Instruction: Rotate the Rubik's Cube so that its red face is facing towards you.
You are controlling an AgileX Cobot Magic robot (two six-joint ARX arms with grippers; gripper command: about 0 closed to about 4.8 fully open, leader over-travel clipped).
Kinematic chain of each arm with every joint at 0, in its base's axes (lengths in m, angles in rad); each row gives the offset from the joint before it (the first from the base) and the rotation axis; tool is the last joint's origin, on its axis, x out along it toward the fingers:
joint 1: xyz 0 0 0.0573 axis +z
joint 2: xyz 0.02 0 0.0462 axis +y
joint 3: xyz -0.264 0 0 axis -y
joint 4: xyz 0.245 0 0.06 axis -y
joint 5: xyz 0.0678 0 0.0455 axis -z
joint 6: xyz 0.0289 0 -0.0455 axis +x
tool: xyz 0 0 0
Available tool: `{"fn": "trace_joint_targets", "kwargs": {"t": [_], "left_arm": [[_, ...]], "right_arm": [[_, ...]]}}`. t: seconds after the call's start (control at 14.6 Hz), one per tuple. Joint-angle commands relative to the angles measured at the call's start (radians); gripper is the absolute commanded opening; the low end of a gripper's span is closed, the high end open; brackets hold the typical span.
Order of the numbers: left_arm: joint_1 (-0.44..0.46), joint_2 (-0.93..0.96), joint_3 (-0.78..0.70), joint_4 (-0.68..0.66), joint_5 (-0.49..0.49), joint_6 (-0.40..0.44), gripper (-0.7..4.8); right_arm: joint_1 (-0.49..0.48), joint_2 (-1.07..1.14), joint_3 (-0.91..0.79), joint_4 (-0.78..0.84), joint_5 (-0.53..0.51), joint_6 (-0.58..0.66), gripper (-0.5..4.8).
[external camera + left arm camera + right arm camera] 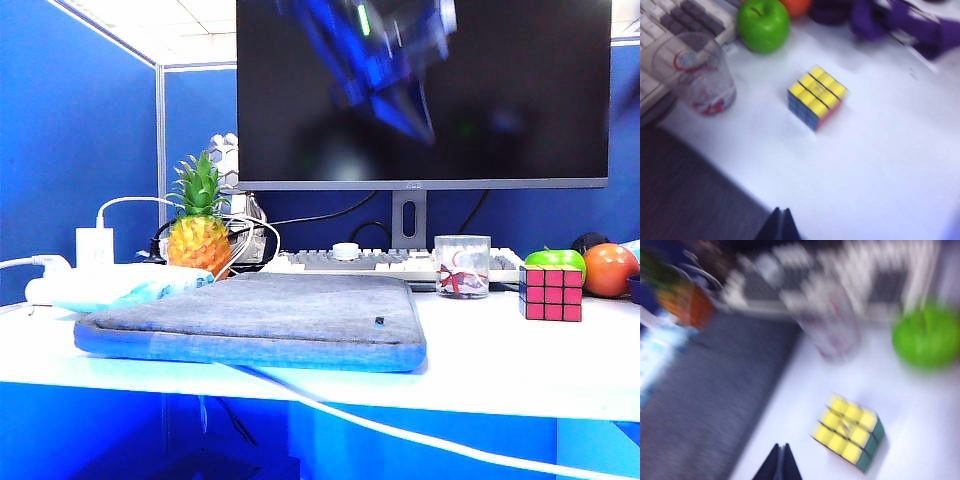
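Rubik's Cube (551,291) sits on the white desk (500,360) at the right of the exterior view, with the red face (551,293) turned toward that camera and nothing touching it. In the left wrist view the cube (816,96) lies near the middle of the frame with its yellow side up and a blue side showing below it; in the blurred right wrist view it (849,432) shows yellow on top and a dark green side. Just behind the cube in the exterior view stands a green apple (556,260), with an orange-red fruit (609,269) beside it at the right edge. A clear glass cup (462,265) stands to the cube's left, in front of a white keyboard (385,262). A grey padded sleeve (260,318) covers the middle of the desk, and a toy pineapple (199,232) stands behind its left end, just left of the dark monitor (420,90). The left gripper (779,225) shows only as dark fingertips pressed together at the bottom edge of its wrist view, above bare desk and holding nothing. The right gripper (779,462) looks the same at the bottom of its own frame, tips together, empty, well apart from the cube.
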Motion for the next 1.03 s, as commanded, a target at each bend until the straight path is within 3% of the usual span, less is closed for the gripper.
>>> {"fn": "trace_joint_targets", "kwargs": {"t": [0.07,0.21,0.41,0.62,0.75,0.82,0.89,1.03], "left_arm": [[0.000,-0.233,0.004,-0.044,-0.119,0.029,-0.06],[0.011,-0.396,0.004,-0.059,-0.238,0.044,-0.06],[0.077,-0.640,-0.004,-0.179,-0.356,0.062,-0.06],[0.156,-0.969,-0.105,-0.191,-0.439,0.079,-0.06],[0.156,-1.198,-0.319,-0.173,-0.530,0.057,-0.06],[0.156,-1.306,-0.460,-0.163,-0.559,0.032,-0.06],[0.156,-1.431,-0.645,-0.124,-0.603,-0.006,-0.06],[0.156,-1.692,-1.030,0.056,-0.614,-0.106,-0.06]], "right_arm": [[-0.015,-0.327,0.002,-0.045,0.092,0.021,-0.01],[-0.015,-0.501,0.002,-0.015,0.181,0.085,-0.01],[0.020,-0.635,-0.004,-0.048,0.167,0.087,-0.01],[0.099,-0.753,-0.075,-0.047,0.224,0.050,-0.01],[0.170,-0.885,-0.188,-0.045,0.431,0.009,-0.01],[0.186,-0.953,-0.259,-0.042,0.486,0.018,-0.01],[0.193,-1.025,-0.345,-0.039,0.538,0.017,-0.01],[0.192,-1.156,-0.481,-0.042,0.539,0.050,-0.01]]}}
